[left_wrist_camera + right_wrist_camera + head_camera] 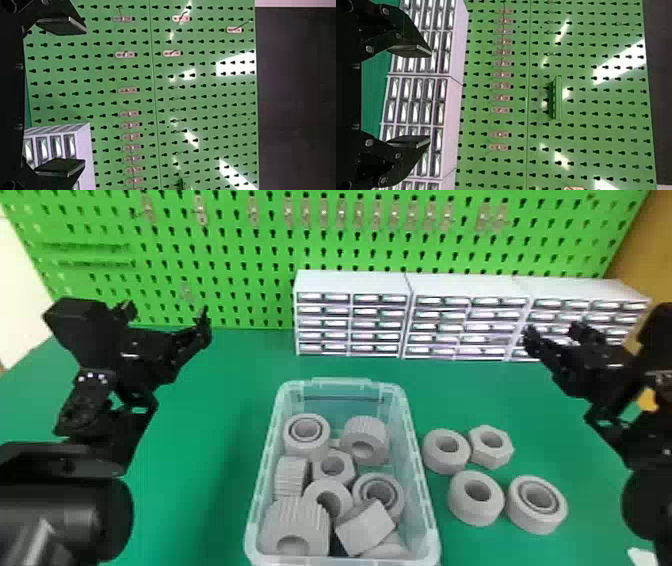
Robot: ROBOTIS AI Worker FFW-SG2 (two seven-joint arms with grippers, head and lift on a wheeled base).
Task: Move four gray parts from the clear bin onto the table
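Note:
In the head view my left gripper (167, 315) is held up at the left, above the table and apart from the bin; in the left wrist view the same gripper (83, 97) is open with nothing in it. At the right of the head view, my right gripper (555, 332) is likewise raised; the right wrist view has this gripper (430, 97) open and bare. The clear bin (425, 485) at centre holds several gray parts, among them a ribbed one (300, 522) and a hex nut (345, 462). Right of it lie a ring (435, 457), a nut (492, 455), another ring (475, 510) and a bearing (535, 517).
White drawer cabinets (407, 315) line the table's back edge, below a green pegboard (240, 245). A small white item (647, 557) lies at the lower right corner of the head view. Green table surface (210, 430) stretches between the left arm and the bin.

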